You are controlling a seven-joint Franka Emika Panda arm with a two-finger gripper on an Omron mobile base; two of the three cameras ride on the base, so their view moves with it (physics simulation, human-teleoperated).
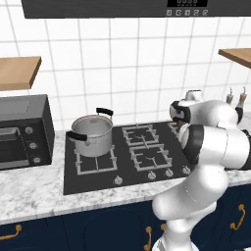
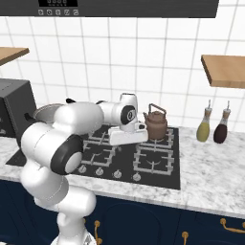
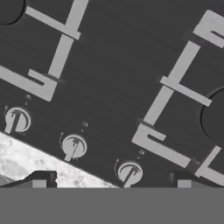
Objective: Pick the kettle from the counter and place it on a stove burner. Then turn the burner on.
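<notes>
**Op A:** Where's the kettle (image 2: 156, 123) from where you sit?

**Op B:** In my right base view it's standing upright on the back right burner of the stove (image 2: 158, 178), towards the worktop's (image 2: 210, 170) back edge, nothing gripping it. I'd judge the placing step done.

**Op A:** And the gripper (image 3: 111, 183)?

**Op B:** My fingers (image 3: 41, 179) are spread wide apart with nothing between them. In the hand view I'm looking down at the stove's front strip: three knobs in a row along the edge nearest the worktop's front, with the marble showing just beyond them. Two knobs sit between the finger tips, the third is just off to one side.

**Op A:** So you're on the burner step?

**Op B:** That's my reading. The hand hangs over the knob row, apart from the kettle. What I can't settle from here is which knob feeds the kettle's burner; the small markings beside each are too tiny to read.

**Op A:** What does the next move need?

**Op B:** Pick the right knob, centre it between the fingers, come down square, close on it and twist. The steel pot (image 1: 91, 135) on the far left burner is well clear.
</notes>
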